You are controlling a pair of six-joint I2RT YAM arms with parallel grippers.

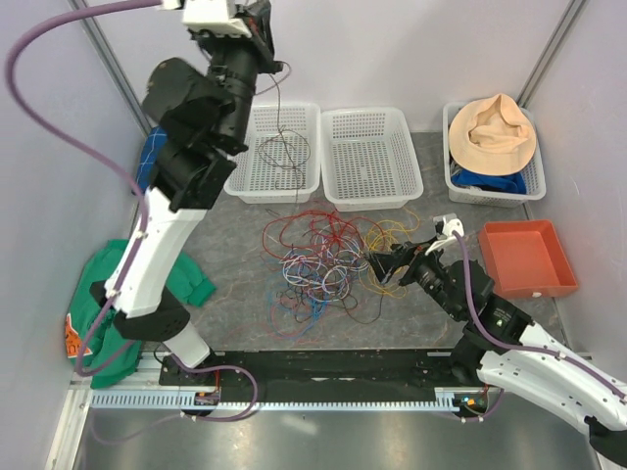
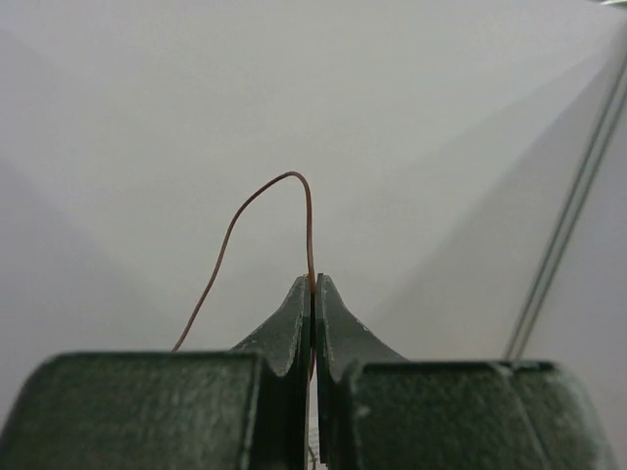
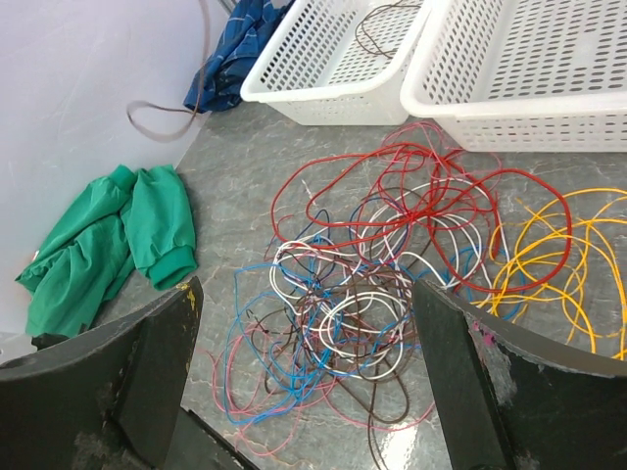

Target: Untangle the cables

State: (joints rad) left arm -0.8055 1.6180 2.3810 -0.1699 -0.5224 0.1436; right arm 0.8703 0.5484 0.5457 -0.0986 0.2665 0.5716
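A tangle of thin cables [image 1: 323, 259], red, white, blue, pink, brown and yellow, lies on the grey table in front of the baskets; it also shows in the right wrist view [image 3: 392, 264]. My left gripper [image 1: 263, 39] is raised high at the back and is shut on a dark brown cable [image 2: 257, 211], which hangs down into the left white basket [image 1: 260, 181]. My right gripper [image 1: 384, 266] is open and empty, well above the right part of the tangle, its fingers [image 3: 147, 362] wide apart.
A middle white basket [image 1: 372, 157] stands beside the left one. A third basket [image 1: 534, 181] holds a beige hat and blue cloth. An orange tray [image 1: 524, 257] sits at the right. Green cloth [image 1: 108, 294] lies at the left, blue cloth [image 3: 235, 49] behind it.
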